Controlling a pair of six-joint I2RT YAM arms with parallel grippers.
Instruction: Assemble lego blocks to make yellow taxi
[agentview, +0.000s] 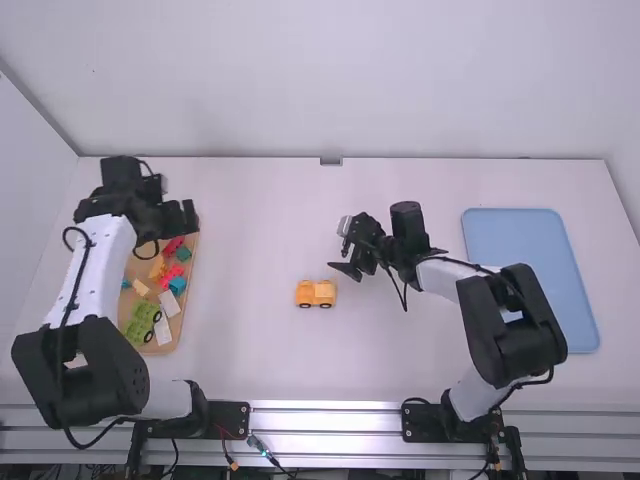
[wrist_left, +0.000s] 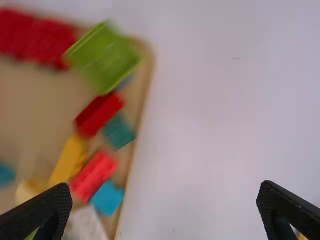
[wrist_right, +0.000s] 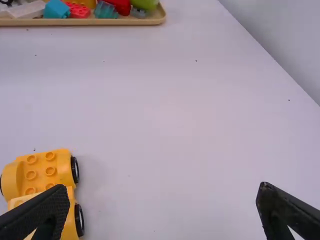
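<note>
a blue tray (agentview: 525, 270) lies on the right side of the table (agentview: 250, 365), well apart from the tan tray (wrist_left: 30, 95) on the left. toward the tan tray's near end sits a green wheeled piece (agentview: 139, 322); farther back are a green block (wrist_left: 105, 62), a dark red block (wrist_left: 97, 115) beside a teal block (wrist_left: 119, 132), and a bright red block (wrist_left: 92, 176) beside a blue block (wrist_left: 107, 198).

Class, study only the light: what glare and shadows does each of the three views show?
High view: bright streaks along the metal rail, even light on the table; right wrist view: a faint, soft shadow beside the yellow car; left wrist view: soft light, no hard-edged shadow or strong glare on the table.
</note>
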